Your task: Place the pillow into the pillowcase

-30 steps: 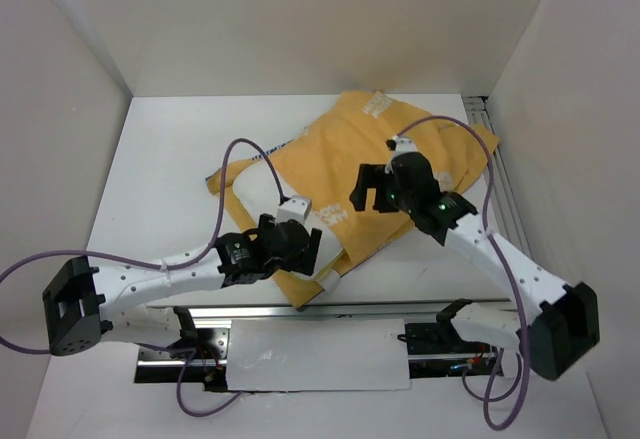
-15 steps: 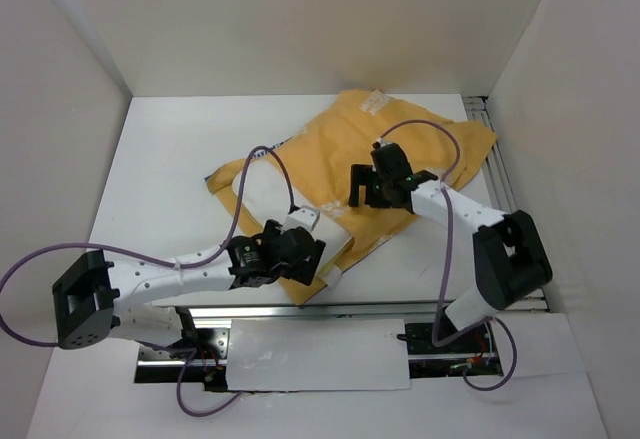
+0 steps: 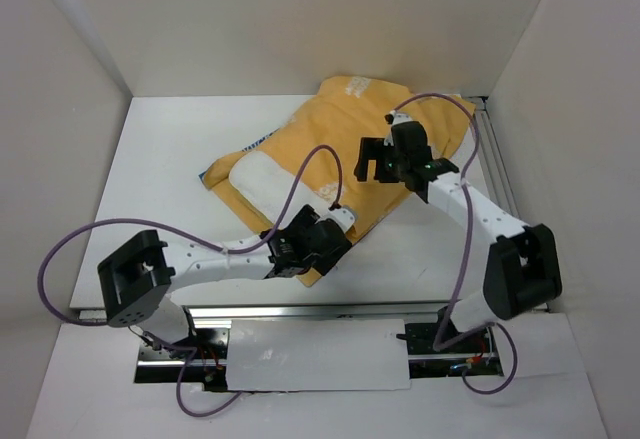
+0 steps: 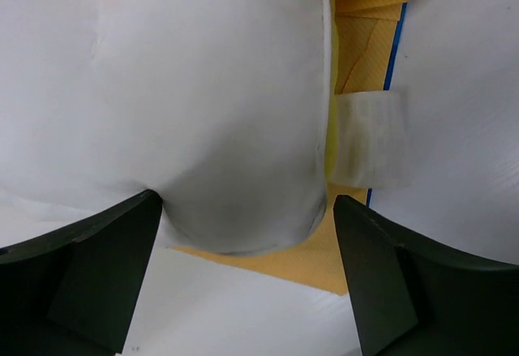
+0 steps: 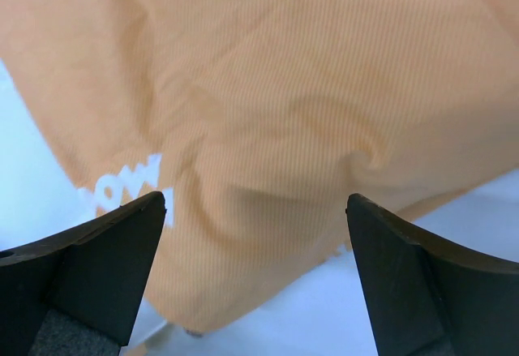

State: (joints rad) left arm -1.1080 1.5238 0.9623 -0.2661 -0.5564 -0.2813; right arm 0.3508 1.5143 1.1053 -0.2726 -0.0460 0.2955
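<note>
The pillowcase (image 3: 345,134) is lying on the table (image 3: 165,189), spreading from the far right corner toward the middle. The pillow (image 3: 265,179) is sitting partly inside it, at its left end. The left gripper (image 3: 322,237) is hanging over the pillowcase's near edge and the right gripper (image 3: 372,162) over its right half.

The left arm (image 3: 200,257) and right arm (image 3: 490,217) are showing slim white links with chunky black joint housings (image 3: 135,279), each trailing a looping purple cable (image 3: 440,96). The left gripper (image 4: 247,202) and right gripper (image 5: 255,199) are showing broad dark wedge-shaped fingers (image 4: 97,275); a small green light (image 3: 432,166) is glowing.
</note>
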